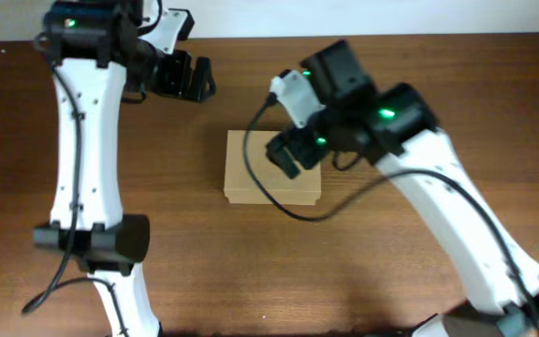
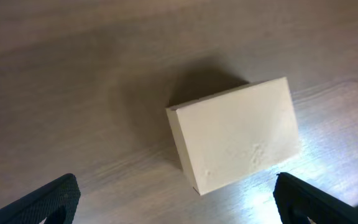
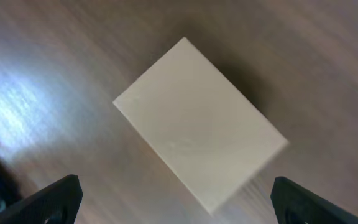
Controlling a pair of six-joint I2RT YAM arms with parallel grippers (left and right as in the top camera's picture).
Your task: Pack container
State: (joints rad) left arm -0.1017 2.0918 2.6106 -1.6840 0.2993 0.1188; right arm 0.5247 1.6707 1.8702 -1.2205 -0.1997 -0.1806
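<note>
The container (image 1: 255, 173) is a plain tan cardboard box lying flat in the middle of the wooden table with its lid down. My right gripper (image 1: 286, 154) hovers above its far right part and hides that corner from overhead. In the right wrist view the container (image 3: 197, 130) lies below the open right gripper (image 3: 182, 205), with nothing between the fingers (image 3: 48, 202). My left gripper (image 1: 195, 80) hangs over the table behind and left of the box. In the left wrist view the container (image 2: 235, 134) sits ahead of the open, empty left gripper (image 2: 176, 205).
Bare brown wooden table (image 1: 391, 271) surrounds the box. The left arm (image 1: 87, 159) runs along the left side, and the right arm (image 1: 466, 225) crosses from the front right corner.
</note>
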